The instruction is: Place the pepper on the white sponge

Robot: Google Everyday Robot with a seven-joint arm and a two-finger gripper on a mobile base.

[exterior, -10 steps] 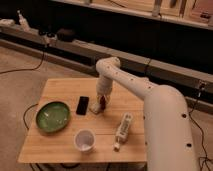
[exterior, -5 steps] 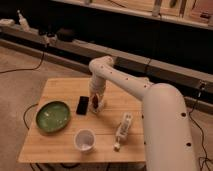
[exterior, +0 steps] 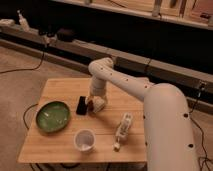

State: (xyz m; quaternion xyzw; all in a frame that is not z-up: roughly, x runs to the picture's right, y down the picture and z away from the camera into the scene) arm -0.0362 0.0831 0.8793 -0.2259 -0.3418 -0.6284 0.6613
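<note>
Nearest the camera, a white paper cup (exterior: pixel 84 140) was seen standing upright near the front edge of the pale wooden slatted table (exterior: pixel 60 150). At about three o'clock from the cup, a slim white bottle-like object (exterior: pixel 122 130) was laid on its side, running front to back. At roughly ten o'clock from the cup, a round green plate (exterior: pixel 52 116) was set close to the table's left edge.

Farther back, near the table's middle, a flat black rectangular slab (exterior: pixel 81 105) was laid just to the right of the plate, apart from it. Immediately at three o'clock from the slab, the small off-white rectangular sponge (exterior: pixel 99 104) was placed, and the gripper (exterior: pixel 93 101) of the bulky white robot arm (exterior: pixel 150 105) was held above this spot — between slab and sponge, at the sponge's left end. A small dark red patch, taken to be the glossy elongated pepper (exterior: pixel 90 104), was seen at the fingertips, against the sponge's near-left edge; whether it was resting on the sponge or just beside it could not be told. The gripper's opening could not be told either.

Beyond the table — at twelve o'clock — a long dark shelf (exterior: pixel 60 47) was run across the room, with black cables (exterior: pixel 30 67) trailed over the floor.
</note>
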